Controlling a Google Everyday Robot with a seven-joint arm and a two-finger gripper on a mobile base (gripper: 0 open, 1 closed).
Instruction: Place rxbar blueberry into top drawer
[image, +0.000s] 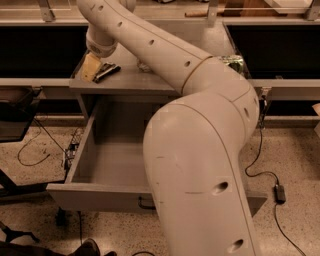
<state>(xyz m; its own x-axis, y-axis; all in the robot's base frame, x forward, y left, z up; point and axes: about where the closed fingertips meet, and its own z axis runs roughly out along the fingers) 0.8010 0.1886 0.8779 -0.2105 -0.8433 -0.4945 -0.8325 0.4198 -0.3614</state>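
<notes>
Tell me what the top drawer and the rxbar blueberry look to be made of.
Top drawer: probably painted metal or laminate, matte grey, flat even panels; cannot tell which. Rxbar blueberry: likely plastic or foil wrapper, dark with a faint sheen. The gripper sits beside it over the cabinet top.

The dark, flat rxbar blueberry (106, 71) lay on the countertop (150, 80), far left, just beside the gripper (92, 67). Below it, the grey top drawer (100, 196) stood pulled out toward the near side.
</notes>
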